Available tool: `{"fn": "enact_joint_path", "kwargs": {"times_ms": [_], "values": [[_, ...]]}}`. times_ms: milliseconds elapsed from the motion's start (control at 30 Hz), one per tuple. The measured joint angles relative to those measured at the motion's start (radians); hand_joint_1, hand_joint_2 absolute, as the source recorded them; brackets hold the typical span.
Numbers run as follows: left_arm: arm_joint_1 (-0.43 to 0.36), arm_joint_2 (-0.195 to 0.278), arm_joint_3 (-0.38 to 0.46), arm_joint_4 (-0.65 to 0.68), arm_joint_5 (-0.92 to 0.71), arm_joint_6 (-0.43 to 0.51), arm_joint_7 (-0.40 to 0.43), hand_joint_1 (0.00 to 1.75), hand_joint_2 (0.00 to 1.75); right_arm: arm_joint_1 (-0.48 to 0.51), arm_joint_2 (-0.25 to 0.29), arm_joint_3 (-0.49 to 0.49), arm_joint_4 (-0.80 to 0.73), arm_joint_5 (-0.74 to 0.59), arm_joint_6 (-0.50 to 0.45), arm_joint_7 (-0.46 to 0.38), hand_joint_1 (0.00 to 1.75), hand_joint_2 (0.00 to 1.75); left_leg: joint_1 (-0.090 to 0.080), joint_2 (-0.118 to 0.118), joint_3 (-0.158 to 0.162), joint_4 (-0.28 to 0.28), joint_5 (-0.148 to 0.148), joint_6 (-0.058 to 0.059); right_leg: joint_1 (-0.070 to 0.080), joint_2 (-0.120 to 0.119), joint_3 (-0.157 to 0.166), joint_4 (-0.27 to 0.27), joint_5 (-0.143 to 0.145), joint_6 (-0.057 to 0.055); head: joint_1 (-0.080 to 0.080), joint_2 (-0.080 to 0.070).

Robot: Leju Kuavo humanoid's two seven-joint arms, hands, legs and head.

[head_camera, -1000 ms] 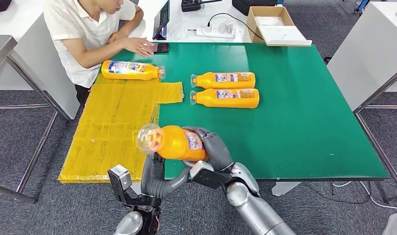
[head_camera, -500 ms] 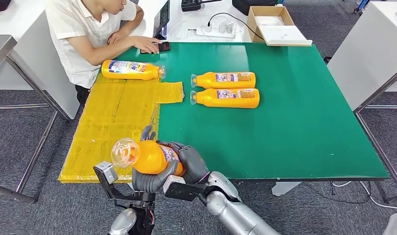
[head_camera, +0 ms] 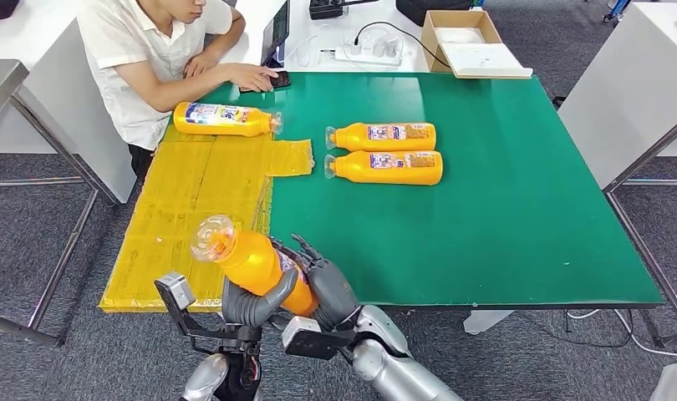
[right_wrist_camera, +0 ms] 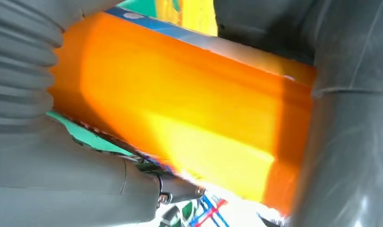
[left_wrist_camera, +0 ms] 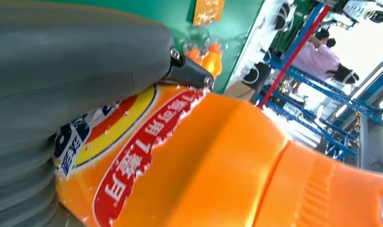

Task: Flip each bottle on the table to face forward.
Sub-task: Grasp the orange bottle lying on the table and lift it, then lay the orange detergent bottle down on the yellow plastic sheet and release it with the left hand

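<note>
Four orange bottles show from the head view. One, the held bottle (head_camera: 253, 261), sits at about 7 o'clock off the green table (head_camera: 502, 209), above the near edge of the yellow mat (head_camera: 193, 217), tilted with its clear cap toward 11 o'clock. Both hands clasp it: the left hand (head_camera: 256, 302) wraps its body from beneath, thumb curled over, and the right hand (head_camera: 325, 284) presses its fingers against the base end. On the held bottle (left_wrist_camera: 218, 156) the left wrist view shows a red band of white Chinese characters and a yellow, blue and red emblem; I cannot read them with certainty.

At the mat's far end lies a third bottle (head_camera: 225, 119), cap toward 3 o'clock, its blue and white label facing up. Two paired bottles (head_camera: 384, 151) lie side by side near the table's middle, touching, caps toward 9 o'clock, with small labels too fine to read.

At 11 o'clock a person (head_camera: 151, 50) sits, a hand resting on a phone (head_camera: 272, 81) at the table's far edge. Beyond lie a power strip (head_camera: 369, 52) and an open cardboard box (head_camera: 469, 42). Bare green surface runs from the paired bottles out to the table's 3 o'clock edge and near edge.
</note>
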Motion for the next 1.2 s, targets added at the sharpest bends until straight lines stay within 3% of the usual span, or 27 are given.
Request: {"fn": "enact_joint_path", "kwargs": {"times_ms": [133, 367, 433, 500, 567, 633, 700, 833, 1067, 1200], "values": [[0.001, 0.003, 0.0, -0.024, 0.04, 0.004, 0.013, 1.75, 1.75, 0.093, -0.024, -0.038, -0.096, -0.069, -0.061, -0.08, 0.0, 0.0, 0.0, 0.0, -0.001, 0.0, -0.001, 0.0, 0.0, 0.0, 0.0, 0.0, 0.0, 0.0, 0.0, 0.0], [-0.005, 0.022, 0.045, -0.041, -0.064, 0.219, -0.041, 1.75, 1.75, 0.264, -0.053, -0.158, -0.33, -0.109, -0.155, -0.115, 0.0, 0.0, 0.0, 0.0, -0.001, 0.0, -0.002, -0.002, 0.0, 0.0, -0.001, 0.0, -0.001, -0.001, 0.0, 0.0], [-0.008, 0.027, 0.05, -0.038, -0.226, 0.347, -0.088, 1.75, 1.75, 0.294, -0.056, -0.184, -0.386, -0.11, -0.22, -0.116, 0.0, 0.0, 0.0, 0.001, -0.001, 0.0, -0.002, -0.002, 0.0, 0.0, -0.001, 0.0, -0.001, -0.001, 0.0, 0.0], [-0.013, 0.039, 0.068, -0.025, -0.512, 0.473, -0.109, 1.75, 1.75, 0.334, -0.058, -0.222, -0.464, -0.112, -0.311, -0.116, 0.0, 0.0, 0.0, 0.0, 0.0, 0.0, -0.001, -0.002, 0.0, 0.0, -0.001, 0.0, -0.001, -0.001, 0.0, 0.0], [-0.016, 0.049, 0.11, -0.005, -0.839, 0.524, -0.075, 1.75, 1.75, 0.374, -0.054, -0.282, -0.558, -0.106, -0.361, -0.116, 0.0, 0.0, 0.0, -0.001, 0.0, 0.0, -0.001, -0.002, 0.0, 0.0, 0.0, 0.0, -0.001, -0.001, 0.0, 0.0], [-0.022, 0.058, 0.154, 0.018, -1.076, 0.533, -0.016, 1.75, 1.75, 0.406, -0.038, -0.354, -0.643, -0.111, -0.365, -0.116, 0.0, 0.0, 0.0, 0.0, 0.0, 0.0, -0.002, -0.002, 0.0, 0.0, 0.0, 0.0, -0.001, -0.001, 0.0, 0.0], [-0.034, 0.068, 0.184, 0.041, -1.165, 0.534, 0.035, 1.75, 1.75, 0.431, -0.021, -0.417, -0.707, -0.129, -0.365, -0.116, 0.0, 0.0, 0.0, 0.001, 0.0, 0.0, -0.002, -0.002, 0.0, 0.0, 0.0, 0.0, -0.001, -0.001, 0.0, 0.0], [-0.051, 0.083, 0.216, 0.071, -1.176, 0.537, 0.065, 1.75, 1.75, 0.464, -0.002, -0.491, -0.785, -0.143, -0.365, -0.116, 0.0, 0.0, 0.0, 0.001, 0.0, 0.0, -0.001, -0.002, 0.0, 0.0, -0.001, 0.0, -0.001, -0.001, 0.0, 0.0], [-0.063, 0.093, 0.232, 0.098, -1.21, 0.538, 0.088, 1.75, 1.75, 0.484, 0.013, -0.536, -0.84, -0.149, -0.365, -0.116, 0.0, 0.0, 0.0, 0.001, 0.0, 0.0, -0.001, -0.002, 0.0, 0.0, -0.001, 0.0, -0.001, -0.001, 0.0, 0.0], [-0.143, 0.102, 0.233, 0.197, -1.49, 0.53, 0.282, 1.75, 1.75, 0.477, 0.02, -0.537, -0.823, -0.194, -0.355, -0.116, 0.0, 0.0, 0.0, -0.001, 0.0, 0.0, -0.001, -0.002, 0.0, 0.0, 0.0, 0.0, -0.001, -0.001, 0.0, 0.0]]}}
